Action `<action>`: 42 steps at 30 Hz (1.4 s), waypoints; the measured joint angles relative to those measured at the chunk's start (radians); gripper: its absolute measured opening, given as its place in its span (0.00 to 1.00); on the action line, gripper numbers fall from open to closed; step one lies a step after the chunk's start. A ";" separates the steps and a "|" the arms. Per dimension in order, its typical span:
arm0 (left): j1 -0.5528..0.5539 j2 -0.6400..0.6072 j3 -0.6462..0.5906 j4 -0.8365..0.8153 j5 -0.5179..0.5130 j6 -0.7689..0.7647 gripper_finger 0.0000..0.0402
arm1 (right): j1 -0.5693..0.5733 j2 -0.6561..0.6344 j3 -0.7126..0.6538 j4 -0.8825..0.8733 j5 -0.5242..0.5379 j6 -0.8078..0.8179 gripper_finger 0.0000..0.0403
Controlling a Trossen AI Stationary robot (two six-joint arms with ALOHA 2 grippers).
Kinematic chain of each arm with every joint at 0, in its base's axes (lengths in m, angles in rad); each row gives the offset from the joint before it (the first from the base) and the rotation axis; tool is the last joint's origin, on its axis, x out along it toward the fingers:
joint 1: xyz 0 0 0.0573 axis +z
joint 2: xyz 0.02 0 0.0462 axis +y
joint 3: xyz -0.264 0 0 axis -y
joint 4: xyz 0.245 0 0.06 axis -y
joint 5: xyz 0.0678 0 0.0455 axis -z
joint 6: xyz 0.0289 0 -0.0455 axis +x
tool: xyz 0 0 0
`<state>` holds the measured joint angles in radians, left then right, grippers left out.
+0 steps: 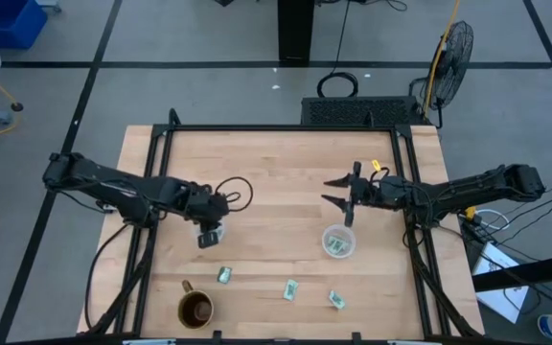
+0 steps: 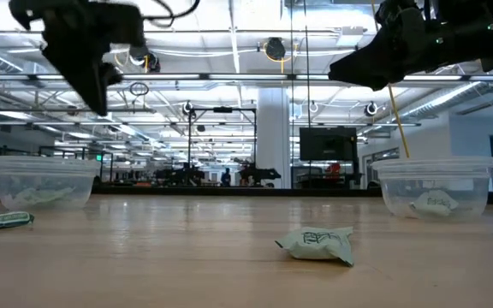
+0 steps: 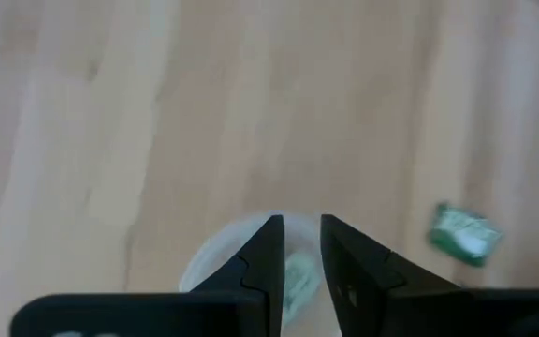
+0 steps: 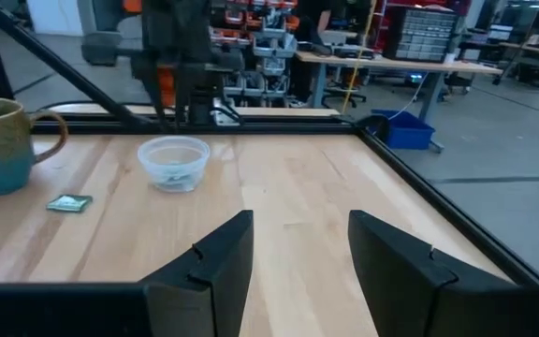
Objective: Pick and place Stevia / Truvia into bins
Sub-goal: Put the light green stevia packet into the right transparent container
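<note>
— What's on the table (image 1: 276,172), biggest things first?

— Both arms reach in from the sides. The left gripper (image 1: 210,230) hangs right over the left cup (image 3: 215,255), fingers (image 3: 269,253) drawn close with only a thin slit between them, and I can't make out anything pinched there. The right gripper (image 1: 339,190) waits up in the air just behind the right cup (image 1: 338,241), fingers partly open and empty.

— And the smaller bits?

— A brown mug (image 1: 195,310) at the front edge, then the two clear cups, each with a green-and-white packet or two already inside. Three Stevia packets (image 1: 289,288) are left loose on the wood between mug and right cup: one near the left cup (image 1: 224,275), one in the middle, one further right (image 1: 336,300).

— So what's the step, to your eye?

— Looks like the left one's at the drop. If it's done, I'd say lift straight up so the fingers don't clip the rim and tip that light cup, then go for the nearest packet.

— Tricky pick?

— Flat paper on wood. I'd open wide, come down square, fingertips touching the board either side, and close gently.
</note>
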<state>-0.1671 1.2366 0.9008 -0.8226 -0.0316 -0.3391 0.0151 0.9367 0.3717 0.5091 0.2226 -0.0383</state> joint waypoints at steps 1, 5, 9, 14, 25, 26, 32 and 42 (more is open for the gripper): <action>-0.006 0.000 0.007 0.022 0.020 0.051 0.18 | 0.000 0.000 0.000 0.000 -0.002 0.000 0.42; -0.029 0.015 0.004 0.146 0.129 0.253 0.16 | 0.000 0.000 0.000 -0.004 0.008 0.000 0.43; -0.041 0.067 0.002 0.179 0.159 0.288 0.14 | 0.000 0.000 0.000 -0.011 0.009 0.000 0.43; -0.042 0.140 0.002 0.183 0.101 0.275 0.14 | 0.000 0.000 0.000 -0.005 0.001 -0.001 0.43; -0.012 0.148 0.007 0.197 -0.005 0.375 0.14 | 0.126 0.029 0.237 -0.161 -0.016 -0.183 0.48; -0.007 0.147 0.008 0.201 -0.005 0.382 0.14 | 0.143 0.042 0.289 -0.231 -0.015 -0.184 0.48; 0.011 0.149 0.008 0.198 -0.050 0.388 0.14 | 0.242 0.206 0.495 -0.443 -0.016 -0.056 0.49; 0.012 0.149 0.008 0.194 -0.085 0.427 0.14 | 0.382 0.426 0.581 -0.646 -0.040 0.055 0.49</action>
<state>-0.1555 1.3853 0.9089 -0.6287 -0.1162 0.0881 0.3975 1.3626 0.9529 -0.1366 0.1822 0.0162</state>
